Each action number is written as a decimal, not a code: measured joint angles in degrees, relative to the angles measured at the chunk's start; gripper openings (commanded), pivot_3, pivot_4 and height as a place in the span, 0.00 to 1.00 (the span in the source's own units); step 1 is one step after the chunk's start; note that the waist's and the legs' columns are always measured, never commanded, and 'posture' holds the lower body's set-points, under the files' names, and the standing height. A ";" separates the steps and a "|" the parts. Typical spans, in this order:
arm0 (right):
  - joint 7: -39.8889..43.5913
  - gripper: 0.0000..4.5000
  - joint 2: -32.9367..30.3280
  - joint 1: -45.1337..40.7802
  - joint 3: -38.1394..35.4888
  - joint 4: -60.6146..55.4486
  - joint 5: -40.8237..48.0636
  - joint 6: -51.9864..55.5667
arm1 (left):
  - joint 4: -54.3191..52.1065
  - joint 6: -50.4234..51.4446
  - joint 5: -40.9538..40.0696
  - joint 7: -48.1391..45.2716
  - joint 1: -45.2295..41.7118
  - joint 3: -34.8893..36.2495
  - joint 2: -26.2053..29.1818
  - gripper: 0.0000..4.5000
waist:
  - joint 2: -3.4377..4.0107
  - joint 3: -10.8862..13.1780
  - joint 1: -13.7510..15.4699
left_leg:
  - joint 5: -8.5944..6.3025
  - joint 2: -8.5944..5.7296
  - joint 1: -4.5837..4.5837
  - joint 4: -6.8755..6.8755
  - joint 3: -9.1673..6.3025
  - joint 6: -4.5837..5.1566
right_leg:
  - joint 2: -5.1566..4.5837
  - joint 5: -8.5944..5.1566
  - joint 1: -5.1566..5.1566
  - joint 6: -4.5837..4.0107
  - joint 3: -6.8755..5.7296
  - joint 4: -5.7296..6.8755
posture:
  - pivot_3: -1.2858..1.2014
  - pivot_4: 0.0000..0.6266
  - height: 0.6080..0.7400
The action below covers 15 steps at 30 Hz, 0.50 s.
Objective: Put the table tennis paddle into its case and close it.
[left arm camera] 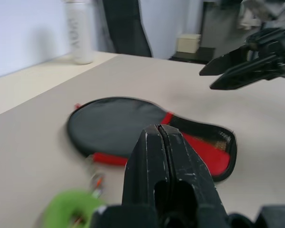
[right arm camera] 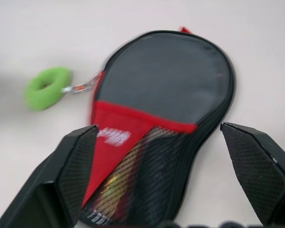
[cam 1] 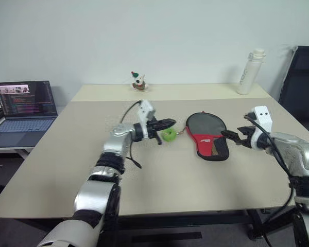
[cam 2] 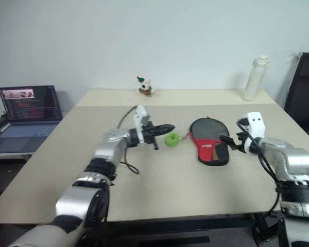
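Note:
The case (cam 1: 205, 128) lies flat on the table, black at its round end and red with a mesh pocket at its narrow end. A green ring charm (cam 1: 168, 135) hangs from it on a short chain. The table tennis paddle is hidden; something light brown shows behind the mesh (right arm camera: 133, 180). My left gripper (cam 1: 169, 123) is shut and empty, hovering just above the charm, pointing toward the case. My right gripper (cam 1: 232, 137) stands open at the case's narrow end, its fingers (right arm camera: 73, 164) spread to either side of the mesh pocket, a little above it.
A white bottle (cam 1: 251, 72) stands at the far right of the table, and a small figurine (cam 1: 139, 81) at the far middle. An open laptop (cam 1: 24, 110) sits on a side table to the left. A black chair (cam 1: 302, 87) is at the right.

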 measured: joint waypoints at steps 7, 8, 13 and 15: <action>3.31 1.00 3.65 -7.36 2.61 27.48 -7.89 -16.12 | -21.24 11.76 -3.70 3.21 10.85 0.11 4.15 0.01 | 0.00 0.00 0.71 | 0.00 0.02 -0.02 0.03 0.00 0.00 | -0.07 0.02 0.02 0.00 0.02 -0.01 | 0.52 0.24 1.00; 3.42 1.00 4.23 -8.30 2.82 30.63 -8.90 -17.83 | -23.06 12.95 -4.09 3.97 11.77 0.11 4.52 0.01 | 0.00 0.00 0.69 | 0.00 0.01 -0.02 0.05 0.01 -0.01 | -0.07 0.03 0.02 0.00 0.02 -0.01 | 0.52 0.24 1.00; 3.16 1.00 7.08 -11.85 3.16 42.51 -12.24 -25.36 | -29.89 17.27 -5.57 6.79 14.94 -0.04 4.75 0.01 | 0.00 0.00 0.49 | 0.01 0.01 0.02 0.05 0.04 -0.01 | -0.04 0.05 0.02 -0.04 0.05 0.01 | 0.52 0.24 1.00; 3.13 1.00 7.79 -12.84 3.03 45.15 -13.15 -27.42 | -31.26 18.26 -5.81 7.69 15.40 -0.09 4.76 0.01 | -0.01 -0.01 0.33 | 0.01 0.01 0.08 0.05 0.08 -0.01 | 0.00 0.07 0.05 -0.07 0.07 0.02 | 0.52 0.24 1.00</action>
